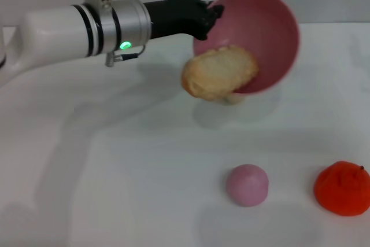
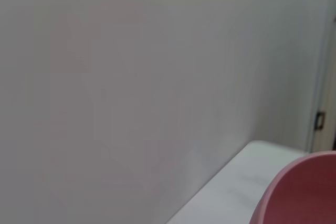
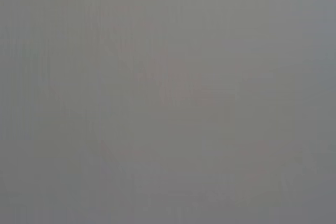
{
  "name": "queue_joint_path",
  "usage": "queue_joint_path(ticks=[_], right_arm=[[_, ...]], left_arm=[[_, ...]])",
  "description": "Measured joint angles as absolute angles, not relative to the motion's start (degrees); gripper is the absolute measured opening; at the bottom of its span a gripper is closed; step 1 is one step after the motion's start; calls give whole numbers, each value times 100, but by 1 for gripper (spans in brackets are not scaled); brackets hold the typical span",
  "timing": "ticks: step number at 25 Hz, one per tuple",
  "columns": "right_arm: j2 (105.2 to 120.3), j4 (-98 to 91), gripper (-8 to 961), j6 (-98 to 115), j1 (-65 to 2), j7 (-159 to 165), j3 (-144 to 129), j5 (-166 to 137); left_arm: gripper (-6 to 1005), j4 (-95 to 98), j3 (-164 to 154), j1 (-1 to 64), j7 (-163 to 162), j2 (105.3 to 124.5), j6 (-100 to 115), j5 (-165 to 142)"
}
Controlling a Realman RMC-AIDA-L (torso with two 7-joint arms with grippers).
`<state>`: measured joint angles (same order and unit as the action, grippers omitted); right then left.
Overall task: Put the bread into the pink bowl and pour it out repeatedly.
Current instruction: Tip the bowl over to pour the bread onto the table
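Fingers of left gripper [image 1: 213, 14] clamped on pink bowl [image 1: 263, 33] rim — bowl tipped, bread [image 1: 219, 72] at lip

Soft, even light falls from above onto the white bench [image 1: 144, 189], bright but without hard glare. Faint, diffuse shadows lie under the pink ball [image 1: 247, 184], the orange toy [image 1: 342, 188] and the left arm [image 1: 75, 27]. The tilted pink bowl [image 1: 254, 39] and the bread [image 1: 219, 72] look smeared by motion blur. The left wrist view is hazy and washed out; the right wrist view is a featureless grey.
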<state>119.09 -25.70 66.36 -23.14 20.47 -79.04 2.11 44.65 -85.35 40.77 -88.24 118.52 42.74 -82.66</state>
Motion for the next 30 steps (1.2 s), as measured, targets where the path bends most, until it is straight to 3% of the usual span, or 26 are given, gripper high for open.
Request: queue_joint_path(ticks=[12,30], right_arm=[[11909,-2565,597,6636,-2322,2047,-7943,178],[11915,-2608,596,6615,-2351,2071,-8042,161]], left_arm=[[56,3935,-9684,3744,-4990,11882,4264,-5083],[56,4289,-10721,3845,-2505,11890,2566,-4982]])
